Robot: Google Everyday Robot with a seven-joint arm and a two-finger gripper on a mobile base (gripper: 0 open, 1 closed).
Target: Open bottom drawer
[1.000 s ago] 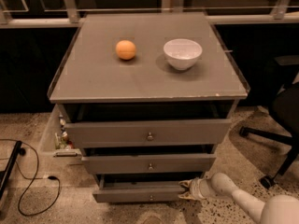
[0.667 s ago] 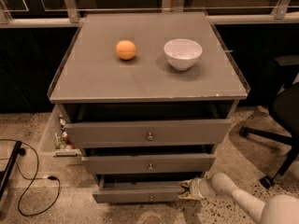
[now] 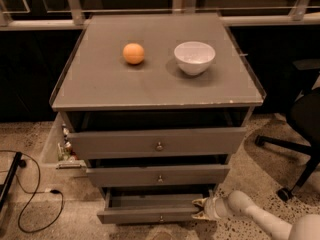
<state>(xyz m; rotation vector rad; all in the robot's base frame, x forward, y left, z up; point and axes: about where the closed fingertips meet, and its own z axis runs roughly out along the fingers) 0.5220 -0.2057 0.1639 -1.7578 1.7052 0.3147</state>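
The bottom drawer is the lowest, narrowest grey front, with a small round metal knob. It stands pulled out, and its inside shows dark and empty behind the front panel. My gripper comes in from the lower right on a white arm. It sits at the right end of the drawer's front panel, touching its edge. The two drawers above it are also partly out.
The grey cabinet top carries an orange and a white bowl. A black office chair stands at the right. A black cable and a side shelf with small items lie at the left.
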